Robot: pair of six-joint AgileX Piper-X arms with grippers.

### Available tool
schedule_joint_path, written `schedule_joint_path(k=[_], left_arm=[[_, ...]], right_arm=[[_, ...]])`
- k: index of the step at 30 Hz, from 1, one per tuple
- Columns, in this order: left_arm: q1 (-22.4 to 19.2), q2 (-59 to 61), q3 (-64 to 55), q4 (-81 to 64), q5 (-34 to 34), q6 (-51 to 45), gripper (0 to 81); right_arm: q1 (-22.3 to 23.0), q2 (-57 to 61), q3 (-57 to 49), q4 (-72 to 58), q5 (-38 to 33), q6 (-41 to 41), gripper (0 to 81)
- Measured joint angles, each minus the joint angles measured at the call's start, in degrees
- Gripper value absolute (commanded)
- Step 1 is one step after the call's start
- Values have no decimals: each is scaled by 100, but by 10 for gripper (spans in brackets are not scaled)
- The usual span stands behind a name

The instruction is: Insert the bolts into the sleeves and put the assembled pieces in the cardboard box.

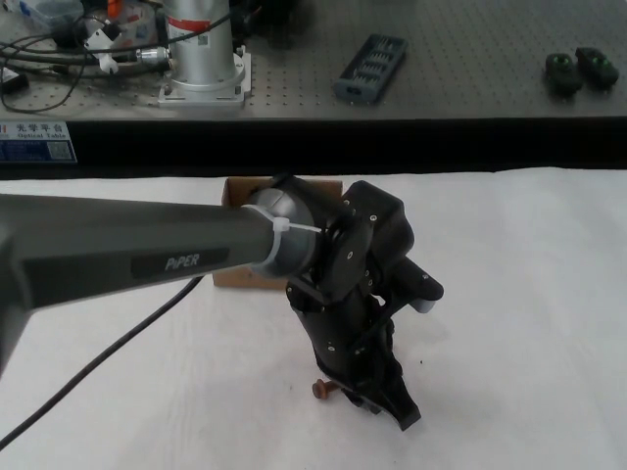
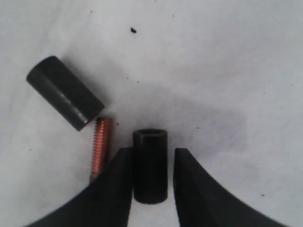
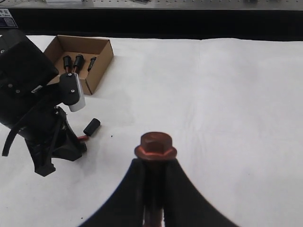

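My left gripper (image 2: 152,153) points down at the white cloth, open, with a small black sleeve (image 2: 150,165) lying between its fingers. Beside it lie a copper bolt (image 2: 101,146) and a larger black sleeve (image 2: 64,92). In the high view the left gripper (image 1: 377,392) stands next to that bolt (image 1: 321,389), in front of the cardboard box (image 1: 235,276). My right gripper (image 3: 155,165) is shut on the shank of a copper bolt (image 3: 155,146) with a hex flange head, held upright. Farther off, the box (image 3: 102,59) holds several dark pieces.
The left arm's black body (image 3: 28,94) stands between the box and the loose sleeve (image 3: 92,126). Behind the cloth a perforated bench carries a metal column (image 1: 201,49), a black tray (image 1: 370,67) and two dark knobs (image 1: 580,70). Open cloth lies to the right.
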Motion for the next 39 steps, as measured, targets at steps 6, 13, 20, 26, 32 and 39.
schedule_joint_path(k=[6,13,20,26,32,39], left_arm=[[0,0,0,-296,0,55,176],[0,0,0,-115,0,116,248],[0,6,0,90,0,124,272],[0,6,0,146,0,124,94],[0,6,0,218,0,124,6],[0,-79,0,232,0,-400,6]], right_arm=[[0,0,0,0,0,0,39],[0,0,0,0,0,0,39],[0,0,0,0,0,0,39],[0,0,0,0,0,0,39],[0,0,6,0,0,0,39],[0,0,6,-54,0,-93,39]])
